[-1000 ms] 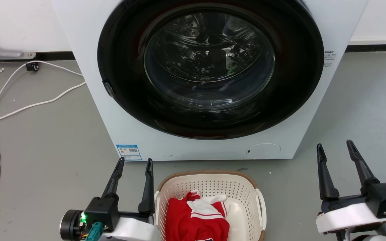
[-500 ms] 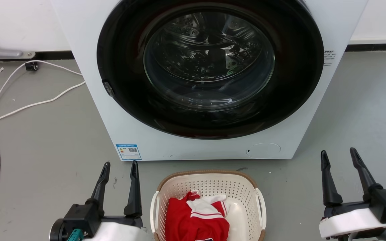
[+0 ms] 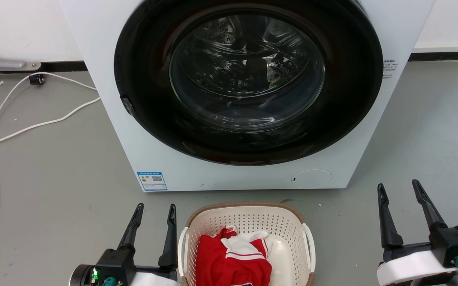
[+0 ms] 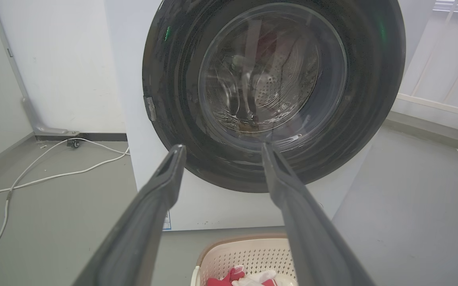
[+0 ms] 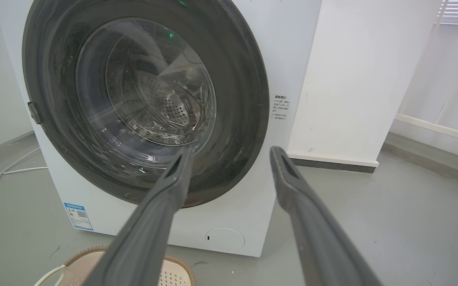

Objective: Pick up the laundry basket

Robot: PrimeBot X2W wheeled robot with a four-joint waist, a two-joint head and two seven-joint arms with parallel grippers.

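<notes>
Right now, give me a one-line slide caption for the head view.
Open left gripper beside the laundry basket of red-and-white clothes, open right gripper farther off, washing machine ahead.

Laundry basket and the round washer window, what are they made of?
The laundry basket looks like matte cream plastic: moulded walls with rows of small holes; its brown rim only looks woven. The washer window seems glass: clear, shiny, with reflections.

White washing machine [image 3: 105,59] on grey floor [image 3: 54,190], white wall [image 3: 22,28] behind.

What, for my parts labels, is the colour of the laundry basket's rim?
Brown, woven-look; the laundry basket shows best in the head view.
</notes>
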